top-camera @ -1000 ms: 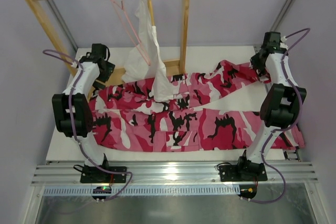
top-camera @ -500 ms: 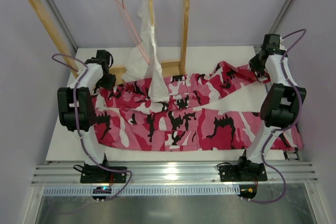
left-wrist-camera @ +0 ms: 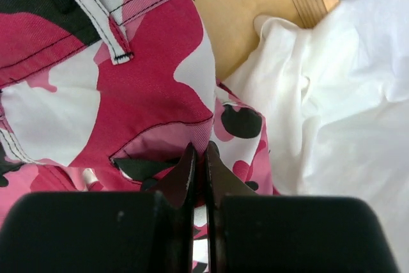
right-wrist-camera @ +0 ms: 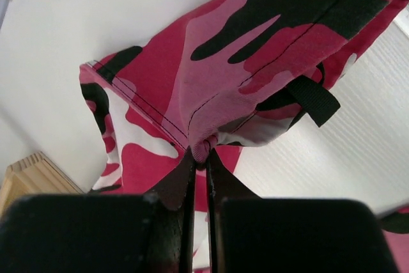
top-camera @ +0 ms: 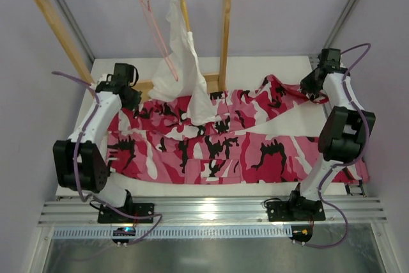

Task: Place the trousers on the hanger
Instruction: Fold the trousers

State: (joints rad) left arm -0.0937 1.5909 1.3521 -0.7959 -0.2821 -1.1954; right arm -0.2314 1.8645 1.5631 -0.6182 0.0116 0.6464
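Observation:
The pink, white and black camouflage trousers lie spread across the white table. My left gripper is at their far left corner, shut on a fold of the pink cloth in the left wrist view. My right gripper is at their far right corner, shut on a pinched tuft of the trousers, which hang lifted off the table there. The thin pink wire hanger hangs from the wooden rail, apart from both grippers.
A wooden rack stands at the back of the table. A white garment on a tan hanger hangs from its rail and drapes onto the trousers. The rack's base board lies just beyond my left gripper.
My left gripper has moved at the trousers' far left corner and shut on the cloth; its arm has swung down. The right gripper has lowered its corner slightly.

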